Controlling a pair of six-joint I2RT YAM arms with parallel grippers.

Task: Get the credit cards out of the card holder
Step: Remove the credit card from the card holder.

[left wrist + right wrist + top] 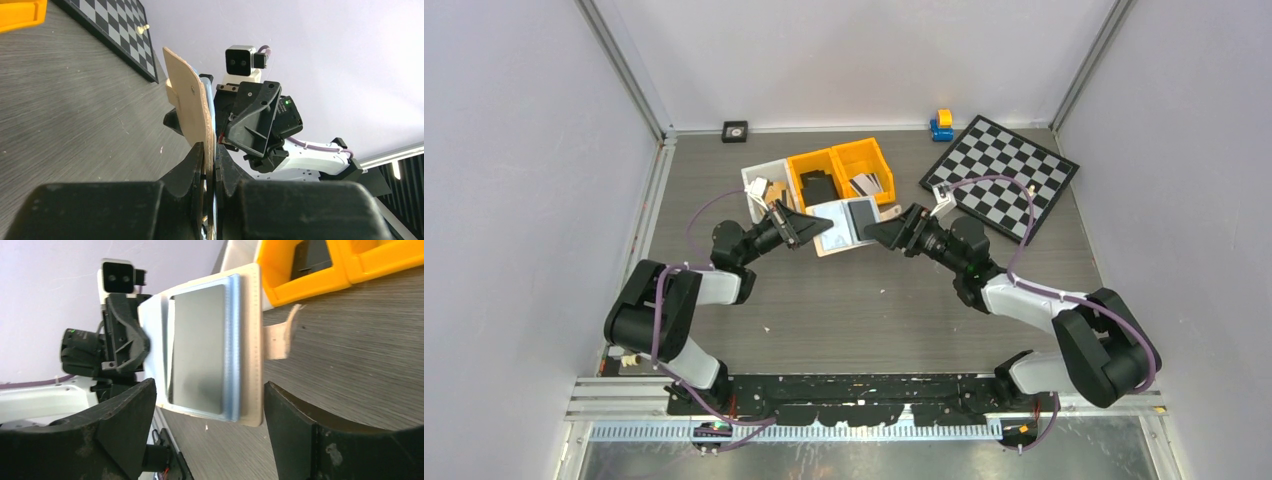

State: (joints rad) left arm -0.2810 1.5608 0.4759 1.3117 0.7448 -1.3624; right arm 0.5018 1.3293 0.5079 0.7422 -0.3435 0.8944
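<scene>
Two grippers are seen at the open card holder (pixel 844 225), which is held up over the table (pixel 854 300), just in front of the orange bins (pixel 839 172). The left gripper (pixel 210 150) is clamped on the holder's tan edge, with the holder reaching deep between the jaws. The right gripper (pixel 209 387) is turned toward the holder's inner side with its jaws spread wide, and nothing is gripped by it. A silvery credit card (pixel 197 345) is lodged in a see-through pocket, while other credit cards (pixel 867 183) are seen lying in one bin. Drawing out the lodged card is judged to be the step in hand. Trouble could be caused if the wide jaws were closed around pocket and cover together rather than the card alone, so that the whole holder would be tugged. The holder could be twisted or pulled free of the left jaws and dropped.
</scene>
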